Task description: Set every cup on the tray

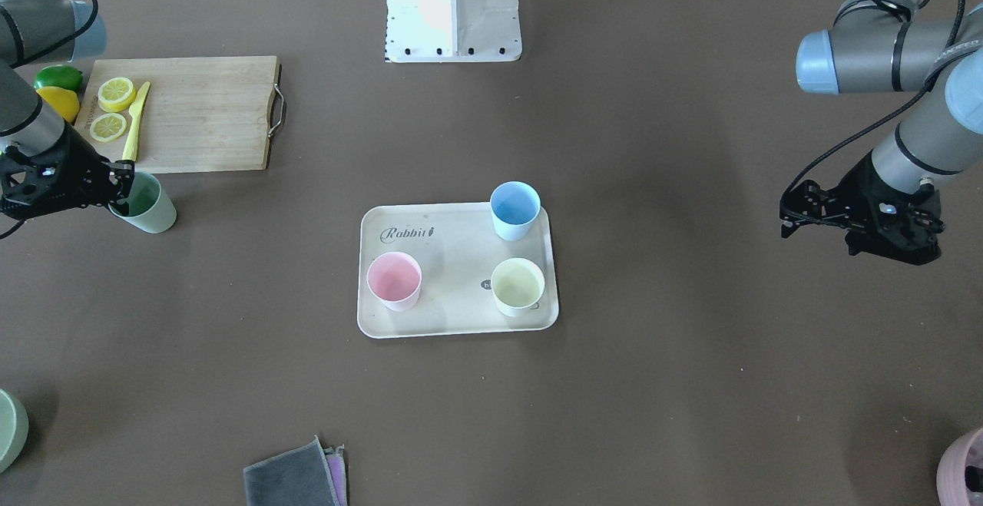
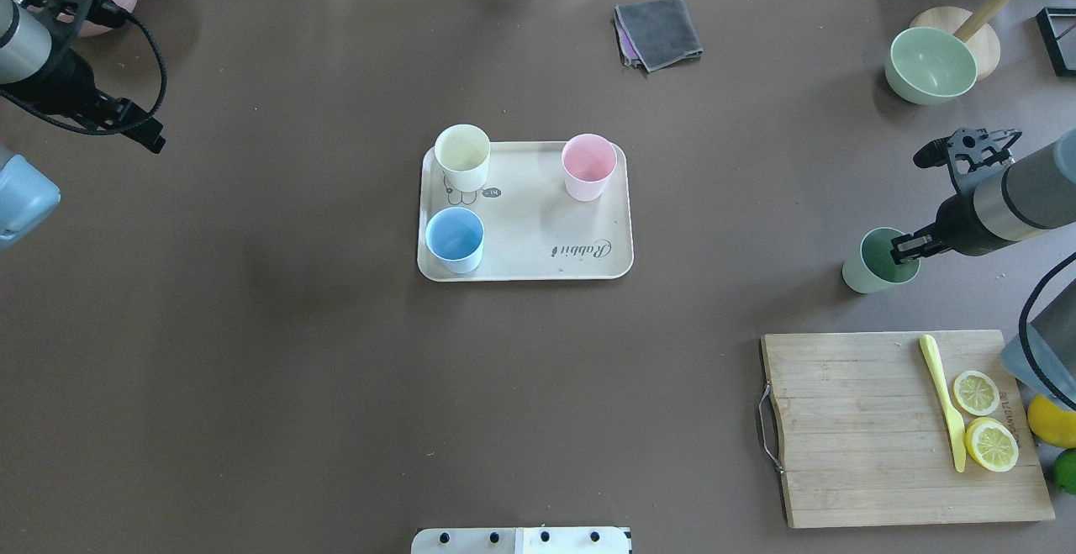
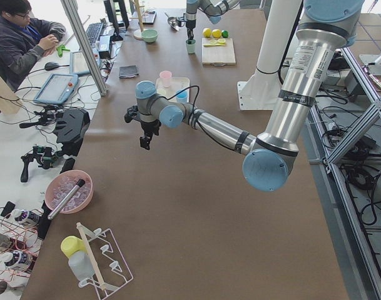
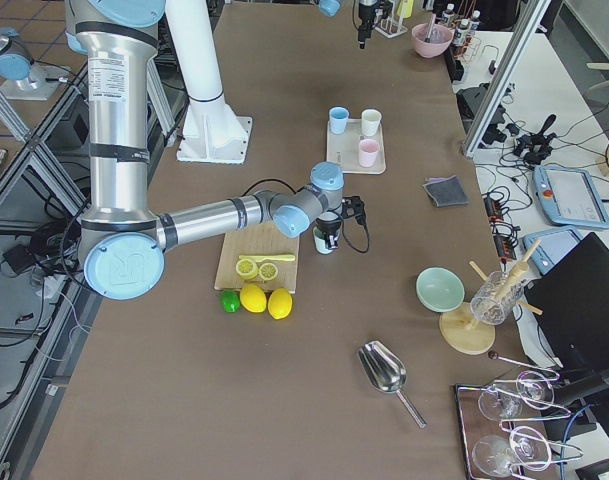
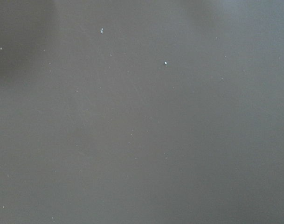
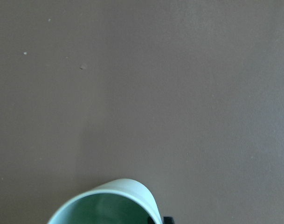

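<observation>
The green cup [image 2: 864, 275] is light, stiff, smooth plastic. It stands on the bench [image 2: 252, 369], well right of the tray [image 2: 538, 218] (the only cup not on it). The right hand [image 2: 906, 247] has one finger inside the rim, the best hold, and it is clenched.

From the robot's side, you've got the tray [image 2: 538, 239] mid-table with three cups on it: the far-left cup [image 2: 462, 157], the near-left cup [image 2: 455, 239] and the far-right cup [image 2: 588, 166]. The fourth cup [image 2: 870, 264] sits on the table well right of the tray, just behind the cutting board [image 2: 857, 428], with the right gripper [image 2: 904, 247] at its rim. A knife [image 2: 943, 403] and two lemon slices [image 2: 976, 393] lie on the board's right end. The cloth [image 2: 660, 31] is behind the tray, and the bowl [image 2: 930, 65] is at the far right.
</observation>
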